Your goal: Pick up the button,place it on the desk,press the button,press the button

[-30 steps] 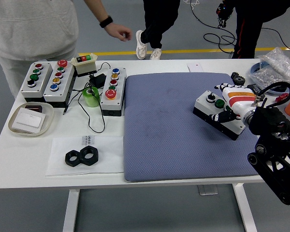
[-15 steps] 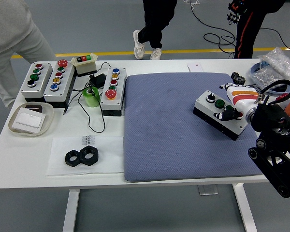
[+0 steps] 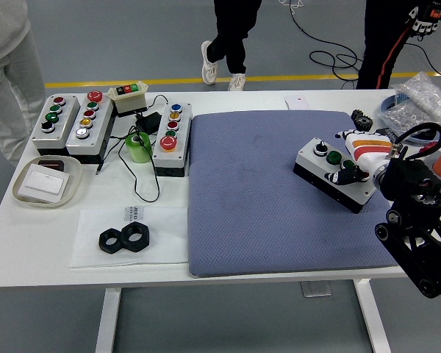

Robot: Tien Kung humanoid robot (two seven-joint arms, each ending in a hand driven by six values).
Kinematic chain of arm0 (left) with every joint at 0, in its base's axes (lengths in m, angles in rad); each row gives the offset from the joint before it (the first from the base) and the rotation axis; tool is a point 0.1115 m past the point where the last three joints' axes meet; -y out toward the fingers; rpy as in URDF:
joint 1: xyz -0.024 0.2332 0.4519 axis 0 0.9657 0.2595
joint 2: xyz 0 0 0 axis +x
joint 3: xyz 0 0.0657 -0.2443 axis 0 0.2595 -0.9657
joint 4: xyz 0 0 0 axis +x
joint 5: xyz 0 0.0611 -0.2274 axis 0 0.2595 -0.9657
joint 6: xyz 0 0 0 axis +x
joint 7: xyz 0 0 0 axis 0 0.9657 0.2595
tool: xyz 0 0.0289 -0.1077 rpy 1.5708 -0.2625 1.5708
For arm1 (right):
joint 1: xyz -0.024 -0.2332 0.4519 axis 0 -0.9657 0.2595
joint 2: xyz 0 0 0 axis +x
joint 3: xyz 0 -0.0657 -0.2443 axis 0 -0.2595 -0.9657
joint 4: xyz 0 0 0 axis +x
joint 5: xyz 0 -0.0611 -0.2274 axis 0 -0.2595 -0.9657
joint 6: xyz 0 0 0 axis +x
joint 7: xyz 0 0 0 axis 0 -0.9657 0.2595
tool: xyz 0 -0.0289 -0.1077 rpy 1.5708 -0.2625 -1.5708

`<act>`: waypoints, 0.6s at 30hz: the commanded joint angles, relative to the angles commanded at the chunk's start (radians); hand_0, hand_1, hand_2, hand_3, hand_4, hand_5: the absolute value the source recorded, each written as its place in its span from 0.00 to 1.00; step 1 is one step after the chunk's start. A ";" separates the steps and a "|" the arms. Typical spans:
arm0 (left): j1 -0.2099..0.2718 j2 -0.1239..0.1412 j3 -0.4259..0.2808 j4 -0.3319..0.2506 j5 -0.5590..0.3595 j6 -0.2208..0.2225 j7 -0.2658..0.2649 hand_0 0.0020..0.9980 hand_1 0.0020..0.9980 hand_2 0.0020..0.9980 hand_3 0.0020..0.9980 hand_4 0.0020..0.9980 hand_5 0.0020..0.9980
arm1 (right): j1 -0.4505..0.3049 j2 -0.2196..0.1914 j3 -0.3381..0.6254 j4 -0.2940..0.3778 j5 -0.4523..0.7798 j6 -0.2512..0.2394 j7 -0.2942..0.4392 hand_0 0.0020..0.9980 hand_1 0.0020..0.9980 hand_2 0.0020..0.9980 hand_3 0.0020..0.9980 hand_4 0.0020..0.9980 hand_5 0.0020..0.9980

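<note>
Right hand (image 3: 356, 165) on button box (image 3: 331, 173)

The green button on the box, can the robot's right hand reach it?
Probably yes: the right hand already rests on the button box, fingers beside the green button, nothing between them.

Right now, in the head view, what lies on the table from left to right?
Tray → black nuts → green tape roll → blue mat → button box → right hand on it.
</note>
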State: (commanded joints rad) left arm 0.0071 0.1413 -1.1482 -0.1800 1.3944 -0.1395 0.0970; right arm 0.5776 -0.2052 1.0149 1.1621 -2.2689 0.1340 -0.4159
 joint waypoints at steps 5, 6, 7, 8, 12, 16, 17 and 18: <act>-0.001 0.000 0.002 0.000 -0.001 0.000 -0.001 0.74 0.92 0.98 0.95 0.61 1.00 | -0.001 0.014 0.001 -0.016 0.000 -0.003 -0.001 0.93 0.90 0.94 0.89 0.86 0.32; -0.001 0.000 0.002 0.000 -0.002 0.000 -0.001 0.74 0.92 0.98 0.95 0.61 1.00 | -0.001 0.016 0.002 -0.019 0.000 -0.003 0.000 0.93 0.90 0.94 0.89 0.86 0.32; -0.001 0.000 0.003 0.000 -0.002 0.000 -0.001 0.74 0.92 0.98 0.95 0.61 1.00 | -0.001 0.021 0.006 -0.026 0.000 -0.003 0.000 0.93 0.90 0.94 0.89 0.86 0.32; -0.001 0.000 0.004 0.000 -0.003 0.000 -0.002 0.74 0.92 0.98 0.95 0.61 1.00 | -0.002 0.025 0.010 -0.031 0.000 -0.004 0.001 0.93 0.90 0.94 0.89 0.86 0.32; -0.002 -0.002 0.012 0.000 -0.012 0.001 -0.003 0.74 0.91 0.98 0.95 0.61 1.00 | -0.002 0.039 0.020 -0.050 0.000 -0.006 0.001 0.93 0.90 0.94 0.89 0.86 0.32; -0.003 -0.004 0.018 0.000 -0.017 0.002 -0.004 0.74 0.91 0.98 0.95 0.61 1.00 | 0.003 0.049 0.022 -0.069 0.000 -0.008 0.003 0.93 0.90 0.94 0.90 0.86 0.32; -0.003 -0.004 0.019 0.000 -0.018 0.002 -0.005 0.74 0.91 0.98 0.95 0.61 1.00 | 0.006 0.050 0.021 -0.073 0.000 -0.007 0.004 0.93 0.90 0.94 0.90 0.86 0.32; -0.003 -0.004 0.019 0.000 -0.018 0.002 -0.005 0.74 0.91 0.98 0.95 0.61 1.00 | 0.007 0.050 0.020 -0.075 0.000 -0.007 0.004 0.93 0.90 0.94 0.90 0.86 0.32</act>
State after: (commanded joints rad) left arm 0.0038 0.1377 -1.1289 -0.1800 1.3762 -0.1376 0.0924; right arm 0.5845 -0.1552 1.0349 1.0876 -2.2689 0.1268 -0.4120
